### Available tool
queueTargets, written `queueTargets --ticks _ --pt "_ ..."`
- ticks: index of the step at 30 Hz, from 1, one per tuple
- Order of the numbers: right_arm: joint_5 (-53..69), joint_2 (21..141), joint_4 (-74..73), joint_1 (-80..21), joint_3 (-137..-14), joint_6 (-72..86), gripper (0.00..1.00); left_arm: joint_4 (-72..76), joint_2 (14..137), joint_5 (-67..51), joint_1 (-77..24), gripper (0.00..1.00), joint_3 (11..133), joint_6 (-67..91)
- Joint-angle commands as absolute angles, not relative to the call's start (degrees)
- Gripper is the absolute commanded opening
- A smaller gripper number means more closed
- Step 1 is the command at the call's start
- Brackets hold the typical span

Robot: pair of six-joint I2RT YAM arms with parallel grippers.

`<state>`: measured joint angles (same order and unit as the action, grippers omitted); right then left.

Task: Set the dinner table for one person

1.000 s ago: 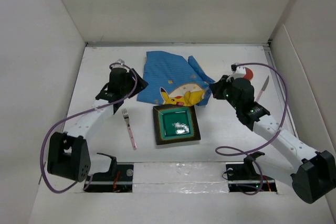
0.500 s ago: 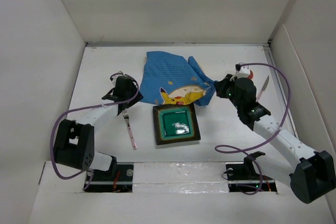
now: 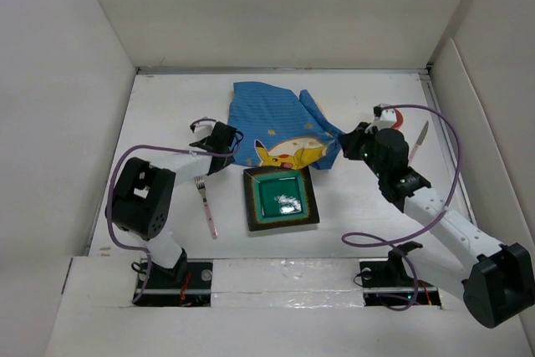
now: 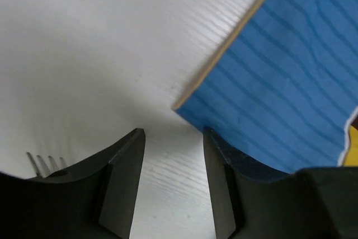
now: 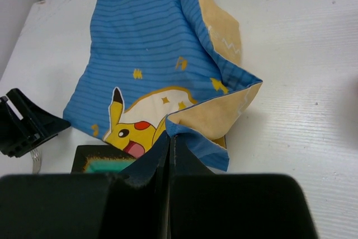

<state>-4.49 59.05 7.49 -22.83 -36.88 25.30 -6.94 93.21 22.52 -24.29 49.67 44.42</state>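
A blue cartoon-printed cloth mat (image 3: 272, 119) lies rumpled at the back middle of the white dinner table (image 3: 159, 106), its right corner folded over to show a tan underside (image 5: 215, 113). My right gripper (image 3: 345, 145) is shut on that folded corner (image 5: 184, 132). My left gripper (image 3: 227, 140) stands open low over the table at the mat's left corner (image 4: 184, 104), its right finger (image 4: 215, 155) against the cloth edge, nothing between the jaws. A green square plate (image 3: 281, 198) sits in front of the mat, with a fork (image 3: 205, 200) to its left.
A knife (image 3: 420, 141) lies at the right, beyond my right arm. The fork's tines (image 4: 47, 163) show just left of my left fingers. White walls close in the table on three sides. Purple cables loop beside both arms.
My left gripper has come down close to the table at the mat's left corner, and its jaws have narrowed a little. My right gripper has barely moved, still pinching the cloth.
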Motion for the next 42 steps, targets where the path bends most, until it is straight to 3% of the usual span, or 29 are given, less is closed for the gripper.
queueTargets --ticks 1,12,14,22,24,29,35,42 --pt "-3.4 57.2 11.9 -22.0 -36.2 25.3 0.00 -9.4 94.6 28.1 -24.0 0.43 52.2 45.8" --pt "-1.7 58.6 13.3 -22.0 -35.2 26.0 0.00 -8.1 99.9 25.2 -23.5 0.38 55.0 44.6" --pt "-1.4 58.7 14.0 -22.0 -35.1 25.9 0.00 -7.7 99.8 25.0 -23.5 0.27 54.9 44.0" --pt "-1.3 59.1 13.5 -22.0 -35.5 25.9 0.00 -7.1 99.1 22.6 -22.3 0.09 54.1 43.2" --pt "-1.8 59.0 14.1 -22.0 -35.1 26.0 0.00 -6.8 98.8 21.8 -22.3 0.00 53.4 43.0" --pt "-1.9 58.9 13.5 -22.0 -35.3 25.8 0.00 -6.2 96.9 19.3 -21.7 0.00 54.0 42.3" --pt "-4.5 55.8 13.5 -21.4 -36.5 25.9 0.00 -6.2 85.8 16.0 -21.7 0.00 60.5 39.1" --pt "-4.9 56.9 8.0 -21.4 -48.0 25.0 0.00 -7.7 75.7 12.7 -18.5 0.00 76.9 34.7"
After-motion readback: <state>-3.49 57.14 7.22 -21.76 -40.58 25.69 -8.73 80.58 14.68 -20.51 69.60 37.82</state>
